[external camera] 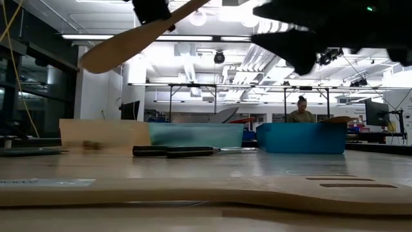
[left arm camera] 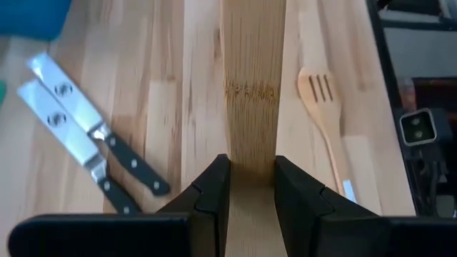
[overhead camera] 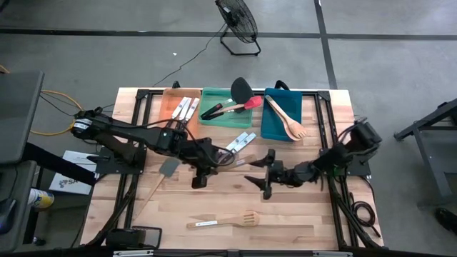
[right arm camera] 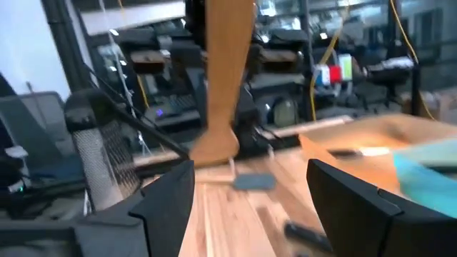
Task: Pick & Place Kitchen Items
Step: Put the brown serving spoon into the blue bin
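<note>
A pale wooden spatula (left arm camera: 251,86) is lifted above the table, with my left gripper (left arm camera: 251,168) shut on it near the table's middle (overhead camera: 200,175). In the low view the spatula (external camera: 122,42) slants, its rounded end lower. My right gripper (overhead camera: 260,178) stands open just right of it, fingers level and wide apart (right arm camera: 250,207), with nothing between them. Two black-handled knives (overhead camera: 239,143) lie flat on the wood beyond the grippers. A slotted wooden utensil (overhead camera: 221,221) lies near the front edge. A grey spatula with a wooden handle (overhead camera: 169,168) lies left of my left gripper. My left gripper pinches the wooden spatula's flat shaft (left arm camera: 251,160) between its two fingers, one on each long edge. The shaft runs on to both sides of the fingers. The fingers slant downward and point across it. The spatula is clear of the table, tilted.
Along the far edge stand an orange tray (overhead camera: 171,107) with knives, a green tray (overhead camera: 214,100) with a black and a red spatula, and a blue tray (overhead camera: 275,125) with wooden utensils. A fan (overhead camera: 239,25) stands on the floor beyond. A person (external camera: 300,113) sits far behind.
</note>
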